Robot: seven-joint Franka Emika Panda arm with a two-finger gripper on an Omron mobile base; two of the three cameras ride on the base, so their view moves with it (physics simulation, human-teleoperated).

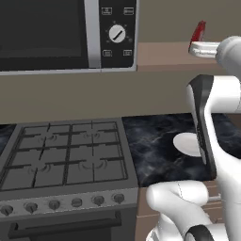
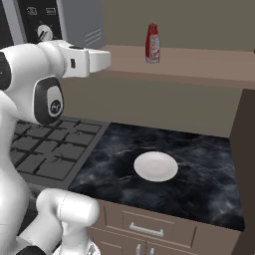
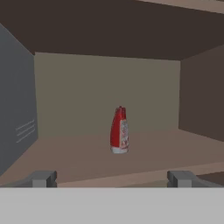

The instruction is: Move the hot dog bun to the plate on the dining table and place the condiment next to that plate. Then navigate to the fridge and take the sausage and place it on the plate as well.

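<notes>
Condiment: I see the red squeeze bottle [image 3: 119, 130] standing upright on a tan wooden shelf [image 2: 199, 62] above the counter, ahead of the hand; in the left base view my own arm covers only its lower part and the rest shows above.
Hand: the hand [image 3: 112, 178] sits short of the bottle, its two fingertips [image 3: 43, 178] spread wide with nothing between them; in the right base view the fingers themselves are hard to make out at the end of the white wrist.
Shelf: the microwave's grey side [image 3: 15, 105] bounds it on one side and a brown cabinet wall [image 3: 202, 98] on the other; its back corner is dim.
Counter: black marbled worktop [image 2: 199, 169] beside the stove, carrying a small plain white plate [image 2: 155, 166]; in the left base view the forearm hides half of that plate.
Stove: grey burner grates [image 1: 66, 153] and a row of knobs [image 1: 75, 203]; its left edge is cut off.
Microwave: the dial panel [image 1: 117, 34] shows, the top is out of frame and the button labels are too small to read.
</notes>
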